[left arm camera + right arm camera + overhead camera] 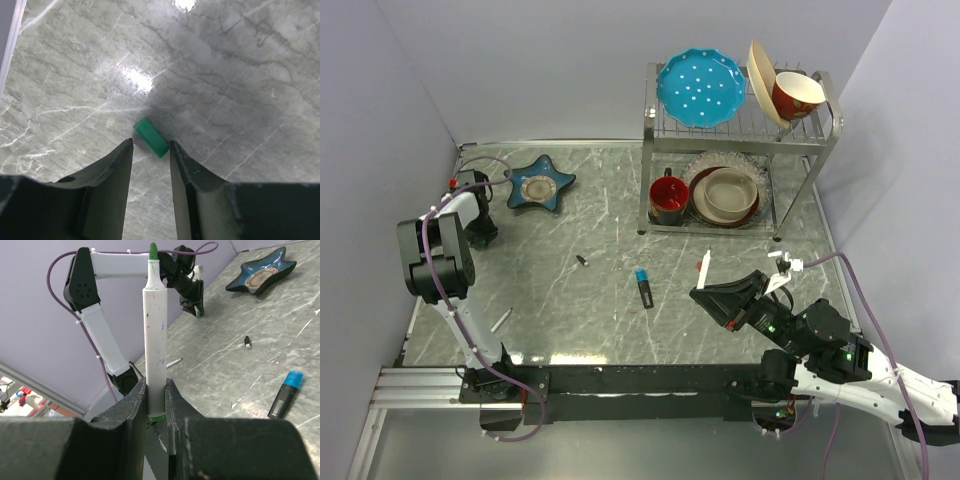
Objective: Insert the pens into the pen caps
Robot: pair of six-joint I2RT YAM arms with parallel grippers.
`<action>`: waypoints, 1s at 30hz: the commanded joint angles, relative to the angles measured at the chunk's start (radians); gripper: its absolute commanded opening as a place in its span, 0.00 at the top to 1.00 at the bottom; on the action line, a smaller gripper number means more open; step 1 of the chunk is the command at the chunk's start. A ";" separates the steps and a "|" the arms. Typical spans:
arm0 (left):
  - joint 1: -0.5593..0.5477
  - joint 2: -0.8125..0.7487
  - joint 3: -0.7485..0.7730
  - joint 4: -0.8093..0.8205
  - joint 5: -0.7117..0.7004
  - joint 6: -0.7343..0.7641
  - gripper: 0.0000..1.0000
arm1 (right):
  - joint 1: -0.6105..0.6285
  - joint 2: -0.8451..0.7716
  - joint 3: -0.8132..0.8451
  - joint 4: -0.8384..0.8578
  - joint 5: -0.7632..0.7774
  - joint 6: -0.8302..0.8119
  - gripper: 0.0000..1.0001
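A teal pen cap (151,137) lies on the marble table right at the tips of my left gripper (151,145). That gripper is open, and the cap's near end touches its right fingertip. My right gripper (156,390) is shut on a white pen (155,335) with a green tip, held upright; in the top view the same pen (704,268) sticks out of it. A black marker with a blue end (643,287) lies mid-table. A small black cap (582,261) sits to its left. A thin grey pen (500,320) lies near the left arm's base.
A blue star-shaped dish (540,182) sits at the back left, close to my left gripper (483,232). At the back right stands a metal dish rack (820,150) with plates, bowls and a red mug (668,197).
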 commanded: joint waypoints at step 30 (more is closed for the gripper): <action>0.030 0.048 -0.005 -0.046 0.034 -0.374 0.42 | -0.004 -0.012 0.015 0.025 -0.007 -0.002 1.00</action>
